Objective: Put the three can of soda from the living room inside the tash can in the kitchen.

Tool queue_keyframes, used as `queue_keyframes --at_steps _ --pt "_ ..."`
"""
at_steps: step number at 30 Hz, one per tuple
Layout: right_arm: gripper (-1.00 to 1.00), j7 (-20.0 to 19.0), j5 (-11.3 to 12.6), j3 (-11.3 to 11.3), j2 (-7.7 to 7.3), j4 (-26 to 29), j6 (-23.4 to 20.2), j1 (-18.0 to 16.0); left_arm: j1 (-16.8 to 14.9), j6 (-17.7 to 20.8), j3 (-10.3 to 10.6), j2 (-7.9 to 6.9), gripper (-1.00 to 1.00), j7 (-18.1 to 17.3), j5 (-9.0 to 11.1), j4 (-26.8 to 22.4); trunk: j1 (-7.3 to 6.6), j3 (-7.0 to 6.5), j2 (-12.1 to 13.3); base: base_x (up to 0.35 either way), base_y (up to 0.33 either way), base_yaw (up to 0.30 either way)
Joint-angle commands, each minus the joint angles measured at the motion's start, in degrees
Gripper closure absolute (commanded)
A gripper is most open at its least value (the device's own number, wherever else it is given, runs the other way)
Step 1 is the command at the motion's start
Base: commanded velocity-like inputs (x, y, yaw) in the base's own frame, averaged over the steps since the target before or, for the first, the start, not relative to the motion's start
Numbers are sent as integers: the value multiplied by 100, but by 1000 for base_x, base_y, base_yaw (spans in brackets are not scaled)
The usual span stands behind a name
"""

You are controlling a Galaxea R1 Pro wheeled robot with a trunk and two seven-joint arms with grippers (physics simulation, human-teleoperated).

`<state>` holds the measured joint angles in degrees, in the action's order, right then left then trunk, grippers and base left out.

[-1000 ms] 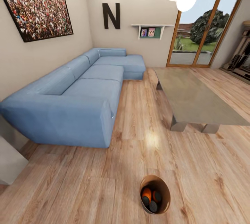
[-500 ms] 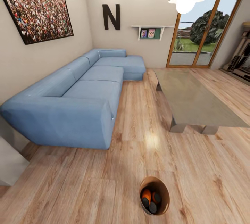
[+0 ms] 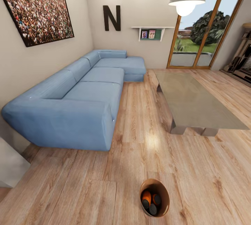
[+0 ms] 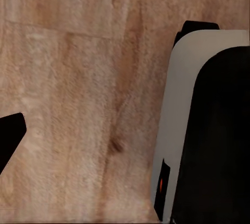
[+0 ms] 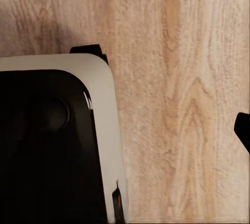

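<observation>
A round tan-brown trash can stands on the light wood floor [image 3: 87,190], holding orange and dark soda cans [image 3: 150,199]. Neither claw's state can be told.

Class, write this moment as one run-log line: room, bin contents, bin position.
room: living room | trash can: on wood floor, upright | contents: soda cans, orange and dark | coffee table: bare top | grippers: state not discernible
</observation>
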<state>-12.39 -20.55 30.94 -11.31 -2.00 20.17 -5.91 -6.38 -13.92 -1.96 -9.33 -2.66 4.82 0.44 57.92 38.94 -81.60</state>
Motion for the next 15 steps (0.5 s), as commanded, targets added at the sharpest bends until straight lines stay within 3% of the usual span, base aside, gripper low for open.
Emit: queue_keyframes --at_steps 1,4,15 --pt "-100 0 3 0 1 0 1 22 35 -1 15 0 -100 2 -63 -2 -23 -19 42 0 0 0" --pt "-100 0 11 0 33 -14 3 81 116 -42 49 1 -100 37 -222 -13 -89 -73 162 0 0 0" --pt "-100 0 22 0 75 -30 88 288 174 -300 42 -5 -100 120 -276 -39 -330 -270 603 0 0 0"
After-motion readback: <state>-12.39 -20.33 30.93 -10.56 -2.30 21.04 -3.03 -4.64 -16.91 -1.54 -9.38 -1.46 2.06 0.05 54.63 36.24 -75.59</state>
